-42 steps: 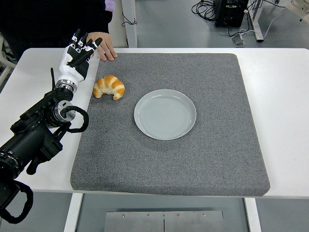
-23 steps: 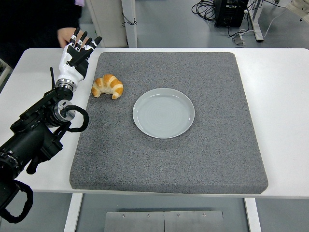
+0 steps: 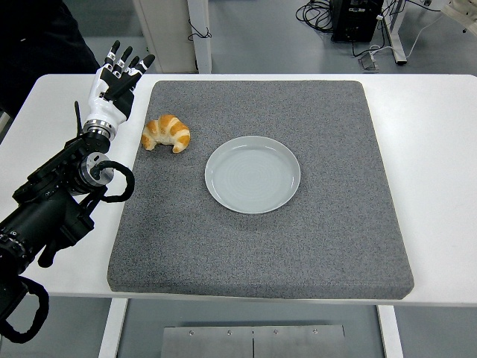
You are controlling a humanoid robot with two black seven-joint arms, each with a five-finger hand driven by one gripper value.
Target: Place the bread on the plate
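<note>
Croissant (image 3: 167, 133) lies ungrasped on the grey mat (image 3: 328, 239), left of the empty plate (image 3: 253, 174); left hand (image 3: 113, 88), fingers spread, hovers just far-left, so approach and grasp are judged pending.

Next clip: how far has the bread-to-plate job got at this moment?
Nothing looks done: the croissant lies on the grey mat, left of the plate and apart from it; the plate holds nothing. In hand: the left hand is raised, fingers spread, over the table beside the mat's far left corner, holding nothing. Left: reach the croissant, grasp it, carry it to the plate, release it.
</note>
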